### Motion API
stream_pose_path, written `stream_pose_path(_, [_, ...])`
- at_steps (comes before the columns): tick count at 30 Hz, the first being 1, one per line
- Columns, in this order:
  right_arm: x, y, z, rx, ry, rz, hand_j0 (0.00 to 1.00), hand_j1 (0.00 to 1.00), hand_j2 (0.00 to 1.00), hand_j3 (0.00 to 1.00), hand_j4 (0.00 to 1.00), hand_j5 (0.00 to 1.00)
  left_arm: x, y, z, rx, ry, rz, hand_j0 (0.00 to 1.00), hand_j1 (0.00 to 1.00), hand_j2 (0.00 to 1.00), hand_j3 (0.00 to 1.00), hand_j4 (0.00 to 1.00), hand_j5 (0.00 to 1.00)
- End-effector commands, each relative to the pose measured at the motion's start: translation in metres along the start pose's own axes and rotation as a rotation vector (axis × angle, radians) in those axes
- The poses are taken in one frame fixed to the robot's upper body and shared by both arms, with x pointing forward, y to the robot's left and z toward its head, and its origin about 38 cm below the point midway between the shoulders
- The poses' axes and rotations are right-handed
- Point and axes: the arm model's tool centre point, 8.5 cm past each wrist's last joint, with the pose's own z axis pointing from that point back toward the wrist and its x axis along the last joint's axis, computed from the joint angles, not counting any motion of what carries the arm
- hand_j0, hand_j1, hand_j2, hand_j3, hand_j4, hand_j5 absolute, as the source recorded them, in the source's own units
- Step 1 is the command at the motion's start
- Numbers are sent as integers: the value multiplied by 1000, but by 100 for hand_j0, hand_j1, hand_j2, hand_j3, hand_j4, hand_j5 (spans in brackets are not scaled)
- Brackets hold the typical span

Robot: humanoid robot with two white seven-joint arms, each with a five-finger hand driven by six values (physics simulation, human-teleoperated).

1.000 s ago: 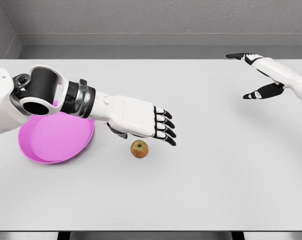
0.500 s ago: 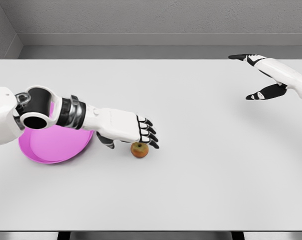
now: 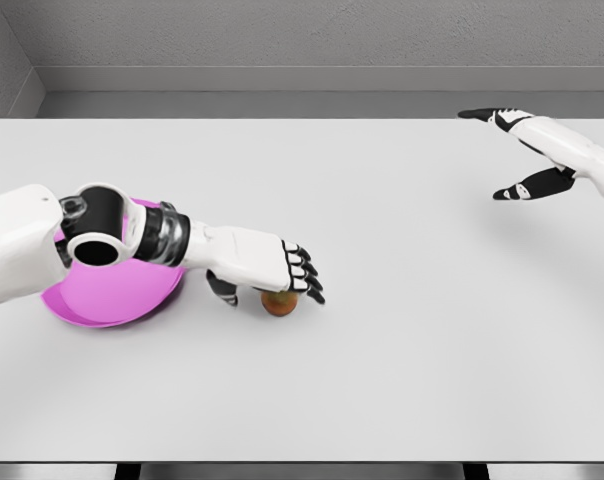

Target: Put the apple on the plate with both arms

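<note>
Red-brown and small, the apple (image 3: 279,303) sat on the white table (image 3: 402,330), just right of the pink plate (image 3: 102,300) and not on it. Over it lay the left hand (image 3: 267,270), palm down, its black-tipped fingers (image 3: 307,280) stretched across the top of the fruit and the thumb hanging beside it on the plate's side. The fingers were not closed around the apple, though whether they touched its top could not be told. That arm came in from the left edge, its forearm crossing above the plate. Far off at the table's upper right corner, well apart from everything else, the right hand (image 3: 522,150) hovered with fingers spread wide, holding nothing.
</note>
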Motion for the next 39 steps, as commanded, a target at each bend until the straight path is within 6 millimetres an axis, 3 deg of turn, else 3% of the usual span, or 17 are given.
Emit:
stream_pose_path(1, [0,-1,0,-5,-1,-6,100,100,100,100,100,100,-12,-1,-10,0,18,31,99,99,99,99,99,99])
stream_pose_path(13, [0,1,1,-2,-1,-8,100,100,100,100,100,100,-4,-4,-8,4,-45,8,96,96,96,96,96,96])
stream_pose_path(16, [0,-1,0,-6,-2,-5,100,100,100,100,100,100,-5,-4,-8,1,-41,6,87,87,87,87,87,87])
stream_pose_path(20, [1,-3,-1,-8,-5,-3,100,100,100,100,100,100,-2,-16,-14,-31,-52,18,87,87,87,87,87,87])
stream_pose_path(34, [1,-4,-1,-9,-5,-1,100,100,100,100,100,100,0,-11,-20,-24,-57,14,87,87,87,87,87,87])
stream_pose_path(39, [1,-2,0,-7,-3,-3,100,100,100,100,100,100,1,-8,-23,-21,-62,9,82,82,82,82,82,82])
